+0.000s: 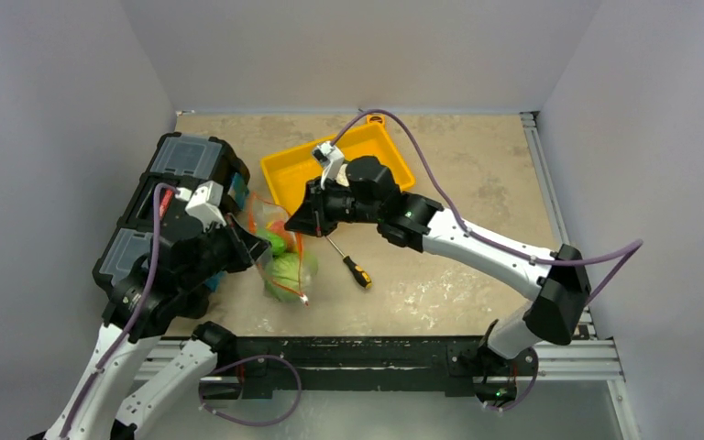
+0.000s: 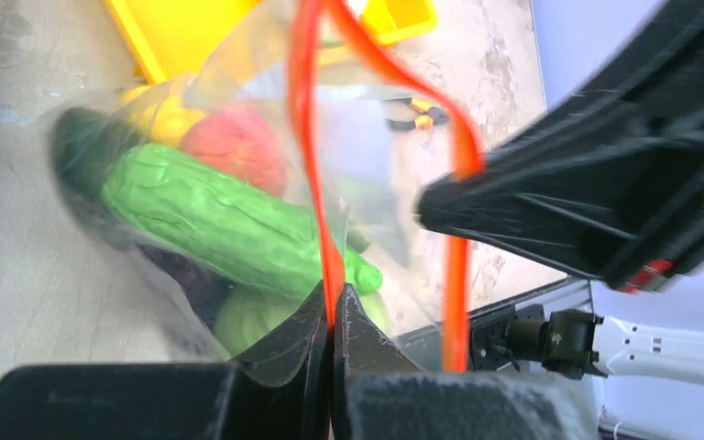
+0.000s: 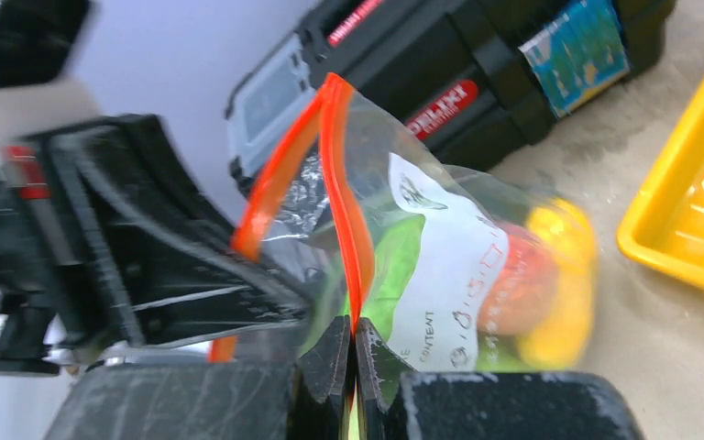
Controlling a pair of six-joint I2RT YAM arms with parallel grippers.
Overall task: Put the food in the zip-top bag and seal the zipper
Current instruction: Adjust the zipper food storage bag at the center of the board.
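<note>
Left gripper (image 2: 333, 316): clamped on the zipper (image 2: 304, 110), holding the mouth up so nothing spills.
Zip-top bag (image 1: 286, 266): left of table centre, food (image 2: 211, 215) inside, strips parted.
Right gripper (image 3: 353, 335): pinching the zipper too, probably to press it closed.
Yellow tray (image 1: 284, 179): toward the far edge.

One zip-top bag (image 1: 284, 261), one yellow tray (image 1: 286, 183), one screwdriver (image 1: 346, 259).

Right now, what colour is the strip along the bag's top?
Red-orange zipper, clearest in the left wrist view.
</note>
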